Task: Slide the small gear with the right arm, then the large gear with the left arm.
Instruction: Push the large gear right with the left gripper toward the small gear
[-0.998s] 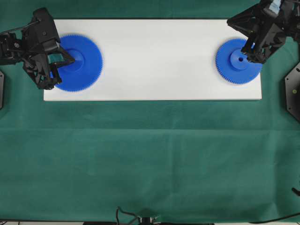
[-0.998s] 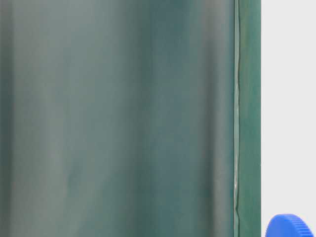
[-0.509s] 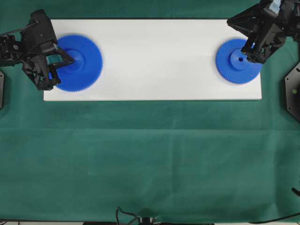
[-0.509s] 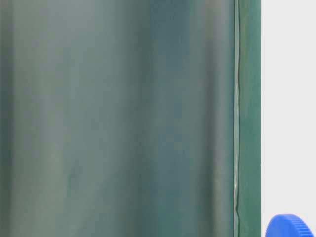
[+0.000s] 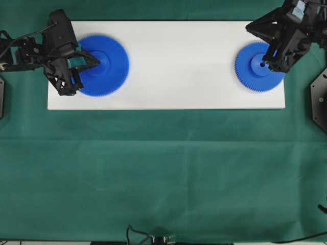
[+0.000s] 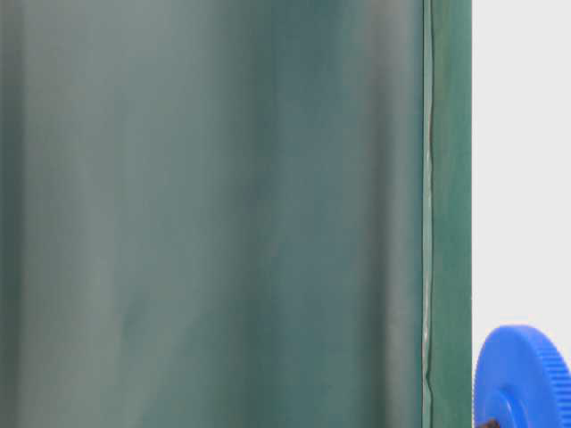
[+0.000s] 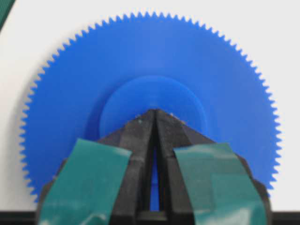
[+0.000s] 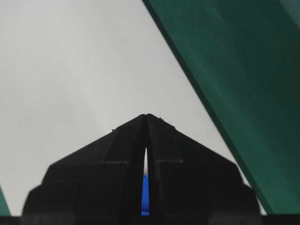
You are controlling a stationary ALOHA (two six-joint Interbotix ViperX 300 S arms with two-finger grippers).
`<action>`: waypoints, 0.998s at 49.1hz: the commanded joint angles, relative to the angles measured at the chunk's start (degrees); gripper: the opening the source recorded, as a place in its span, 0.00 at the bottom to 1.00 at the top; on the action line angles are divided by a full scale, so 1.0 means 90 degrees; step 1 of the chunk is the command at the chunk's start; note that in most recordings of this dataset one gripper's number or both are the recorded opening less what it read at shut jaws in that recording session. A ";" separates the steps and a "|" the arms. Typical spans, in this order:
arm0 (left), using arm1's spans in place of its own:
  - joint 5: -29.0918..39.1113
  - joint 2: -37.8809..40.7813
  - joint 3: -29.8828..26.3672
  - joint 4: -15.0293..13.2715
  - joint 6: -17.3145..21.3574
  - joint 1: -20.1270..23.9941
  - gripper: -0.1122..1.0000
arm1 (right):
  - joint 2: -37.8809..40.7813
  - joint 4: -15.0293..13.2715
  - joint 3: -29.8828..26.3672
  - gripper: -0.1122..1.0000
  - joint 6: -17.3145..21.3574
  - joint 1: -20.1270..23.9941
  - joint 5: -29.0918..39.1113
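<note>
The large gear (image 5: 110,76) lies flat on the left part of the white board (image 5: 179,61). My left gripper (image 5: 96,61) is shut, and its pointed tip rests on the gear's raised hub. In the left wrist view the shut tip of the left gripper (image 7: 154,112) sits at the hub's middle and covers the centre hole of the large gear (image 7: 150,56). The small gear (image 5: 255,79) lies near the board's right end. My right gripper (image 5: 264,62) is shut with its tip over bare board beside that gear. In the right wrist view a blue sliver shows behind the shut right gripper (image 8: 146,116).
The board lies on a green cloth (image 5: 163,173) that covers the table. A black base plate (image 5: 319,99) sits at the right edge. The large gear's rim (image 6: 526,374) shows in the table-level view. Bare board stretches between the two gears.
The left gripper has moved right along the board and the large gear has slid right with it. The right gripper and the small gear have stayed almost still.
</note>
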 commanded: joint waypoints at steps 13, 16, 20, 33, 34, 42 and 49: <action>-0.0273 0.1963 -0.1133 -0.0010 -0.0029 -0.0342 0.10 | -0.0010 -0.0020 -0.0107 0.57 0.0010 0.0088 -0.0049; -0.0293 0.2383 -0.1602 -0.0010 -0.0029 -0.0371 0.10 | -0.0010 -0.0020 -0.0107 0.57 0.0010 0.0117 -0.0059; -0.0273 0.2939 -0.2305 -0.0010 -0.0020 -0.0439 0.10 | 0.0000 -0.0020 -0.0107 0.57 0.0000 0.0137 -0.0059; 0.0195 0.4160 -0.4404 -0.0010 0.0039 -0.0723 0.10 | 0.0010 -0.0039 -0.0107 0.57 -0.0059 0.0137 -0.0059; 0.0254 0.4219 -0.4531 -0.0010 0.0039 -0.0742 0.10 | 0.0010 -0.0049 -0.0107 0.57 -0.0059 0.0146 -0.0059; 0.0576 0.4639 -0.5469 -0.0010 0.0039 -0.0850 0.10 | 0.0029 -0.0127 -0.0107 0.57 -0.0068 0.0137 -0.0127; 0.0791 0.4922 -0.6006 -0.0010 0.0049 -0.0850 0.10 | 0.0039 -0.0146 -0.0107 0.57 -0.0059 0.0137 -0.0225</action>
